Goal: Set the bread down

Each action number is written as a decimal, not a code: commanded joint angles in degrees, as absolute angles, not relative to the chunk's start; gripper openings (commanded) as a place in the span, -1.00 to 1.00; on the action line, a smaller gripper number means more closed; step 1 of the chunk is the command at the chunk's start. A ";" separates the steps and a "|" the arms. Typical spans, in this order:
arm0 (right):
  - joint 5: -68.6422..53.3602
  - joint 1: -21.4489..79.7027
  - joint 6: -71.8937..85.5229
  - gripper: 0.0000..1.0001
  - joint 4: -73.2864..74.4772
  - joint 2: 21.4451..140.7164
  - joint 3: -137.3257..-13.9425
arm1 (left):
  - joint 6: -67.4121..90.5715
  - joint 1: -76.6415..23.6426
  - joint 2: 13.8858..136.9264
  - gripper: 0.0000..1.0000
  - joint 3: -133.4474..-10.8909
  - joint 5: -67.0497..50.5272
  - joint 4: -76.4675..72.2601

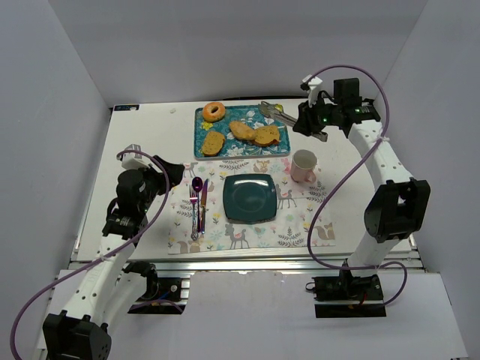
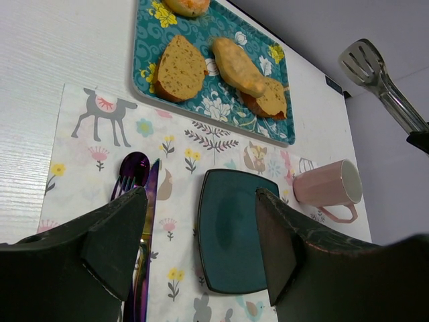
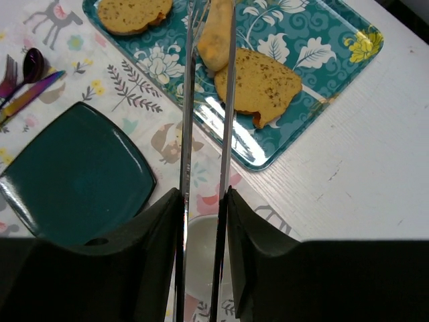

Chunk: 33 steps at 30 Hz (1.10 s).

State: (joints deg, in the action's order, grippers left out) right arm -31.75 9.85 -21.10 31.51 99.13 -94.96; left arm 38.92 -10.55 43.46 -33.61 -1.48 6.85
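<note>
A white table [image 1: 150, 142] seen from above, with two robot arms mounted at its near edge. Nearest, on the left, the left gripper [image 1: 175, 171] hovers high over the left edge of a patterned placemat [image 1: 300, 225], its fingers spread wide apart with nothing between them. On the placemat lie a purple spoon [image 1: 196, 184], fork [image 1: 193, 217] and knife [image 1: 202, 206] side by side, and just right of them a dark teal square plate [image 1: 250, 198] with nothing on it. A pink mug [image 1: 304, 165] stands at the placemat's far right corner, beyond and to the right of the plate. Farther back, at the placemat's far edge, sits a teal flowered tray [image 1: 236, 148] that carries all the bread: a bread slice [image 1: 214, 142] at its near left, a ring-shaped bun [image 1: 214, 112] at its far left, a long roll [image 1: 242, 130] in the middle, and a second slice [image 1: 268, 136] to the right, touching the long roll. Farthest, at the right, the right gripper [image 1: 309, 124] is clamped around the handles of metal tongs [image 1: 279, 112], squeezing them. The tongs reach left, raised above the tray's far right corner, and their slotted ends carry nothing. From the right wrist camera the two tong arms run close together, nearly parallel, over the long roll and the second slice
</note>
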 commanded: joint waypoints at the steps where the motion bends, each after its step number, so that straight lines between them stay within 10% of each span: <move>1: -27.19 12.65 -26.51 -0.23 32.43 98.35 -97.47 | 38.76 -10.20 43.59 0.50 -34.54 -0.79 6.42; 33: 4.04 24.96 -61.26 -0.15 41.49 105.82 -97.73 | 38.41 -10.20 45.44 0.51 -32.34 -1.32 2.99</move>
State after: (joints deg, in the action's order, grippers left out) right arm 2.09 24.77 -58.76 43.29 105.38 -96.68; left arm 38.83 -10.55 45.34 -32.47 -1.45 4.21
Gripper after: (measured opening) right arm 0.427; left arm 0.753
